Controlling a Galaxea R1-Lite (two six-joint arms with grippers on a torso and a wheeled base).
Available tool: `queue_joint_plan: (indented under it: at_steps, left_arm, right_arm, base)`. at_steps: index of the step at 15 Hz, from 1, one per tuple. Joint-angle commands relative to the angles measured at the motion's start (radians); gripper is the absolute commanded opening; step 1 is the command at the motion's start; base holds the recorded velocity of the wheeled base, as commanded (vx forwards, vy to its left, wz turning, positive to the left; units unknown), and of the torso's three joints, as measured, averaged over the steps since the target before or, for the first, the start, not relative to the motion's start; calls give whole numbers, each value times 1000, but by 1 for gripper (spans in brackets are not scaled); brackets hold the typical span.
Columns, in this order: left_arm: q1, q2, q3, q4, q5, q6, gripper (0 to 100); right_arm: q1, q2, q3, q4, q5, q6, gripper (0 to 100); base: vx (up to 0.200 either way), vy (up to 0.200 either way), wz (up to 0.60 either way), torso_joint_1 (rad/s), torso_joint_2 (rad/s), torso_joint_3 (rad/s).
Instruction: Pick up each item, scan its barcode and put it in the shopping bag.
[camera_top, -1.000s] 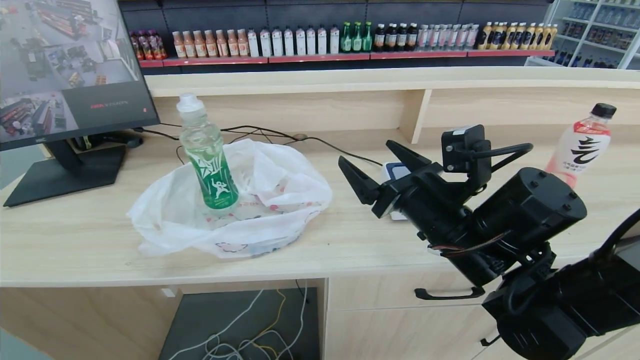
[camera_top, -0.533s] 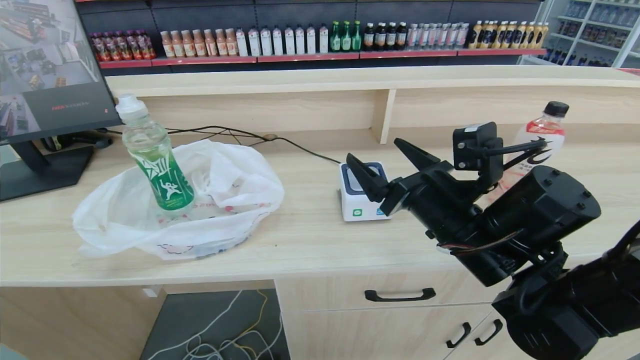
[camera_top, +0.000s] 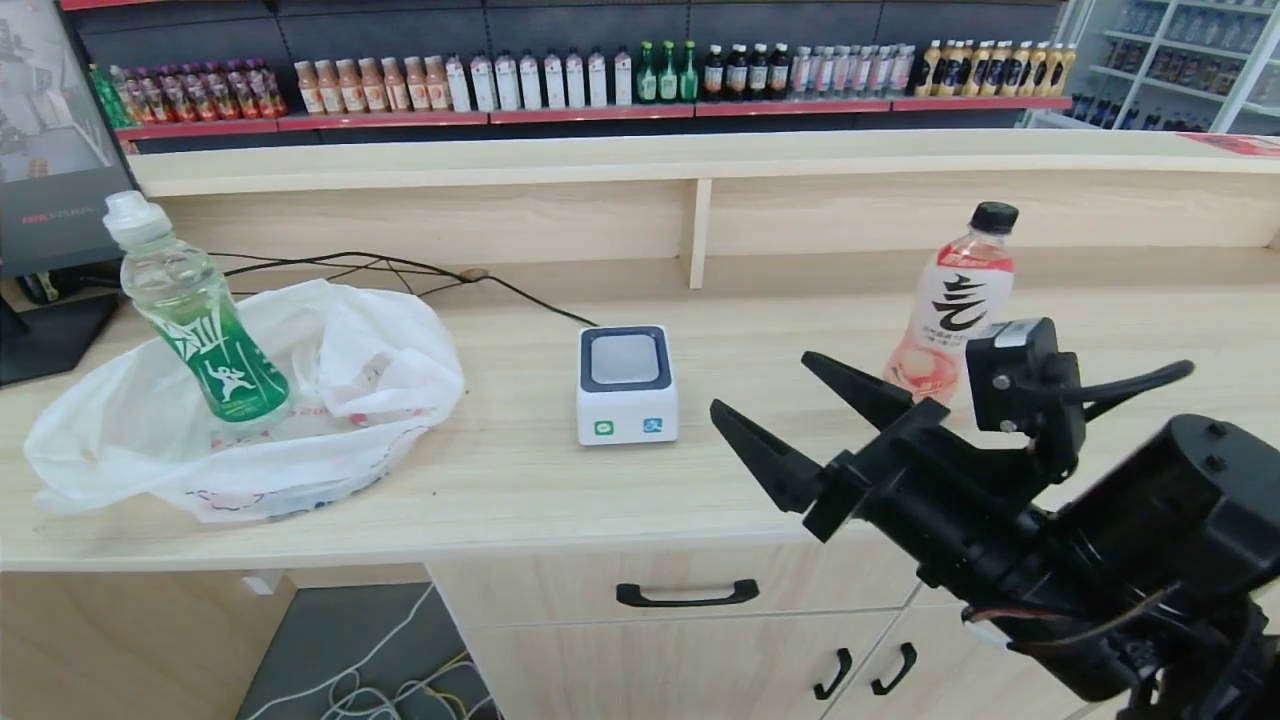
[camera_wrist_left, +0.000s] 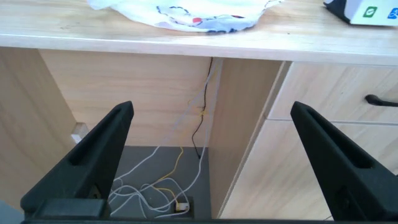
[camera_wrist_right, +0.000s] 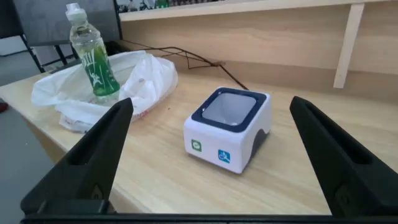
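The right tool (camera_top: 760, 385), wide and empty, has moved right, past the white box scanner (camera_top: 627, 385). The green-labelled clear bottle (camera_top: 200, 330) stands in the white plastic shopping bag (camera_top: 350, 400) at the left end, so the pink black-capped bottle (camera_top: 950, 310) toward the right end looks next. The left tool (camera_wrist_left: 211, 109) hangs wide beyond the front edge.

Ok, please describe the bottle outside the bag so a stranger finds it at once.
Look at the long wooden counter, then right of the small white scanner. There the pink bottle stands upright alone: white label, black cap, unlike the green bottle, white-capped, in the shopping bag.
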Motion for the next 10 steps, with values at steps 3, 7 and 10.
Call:
queue_joint_plan:
  at_steps: [3, 7, 10]
  left_arm:
    - [0, 0, 0, 0, 0, 0, 100]
    - [0, 0, 0, 0, 0, -2, 100]
    - [0, 0, 0, 0, 0, 0, 100]
  right_arm:
    - [3, -37, 55, -2, -18, -4, 100]
    - [-109, -31, 61, -2, -25, -10, 100]
    - [-127, 7, 55, -2, -25, -45, 100]
  base:
    - [0, -200, 0, 2, 1, 6]
    - [0, -200, 0, 2, 2, 2]
    - [0, -67, 0, 2, 1, 1]
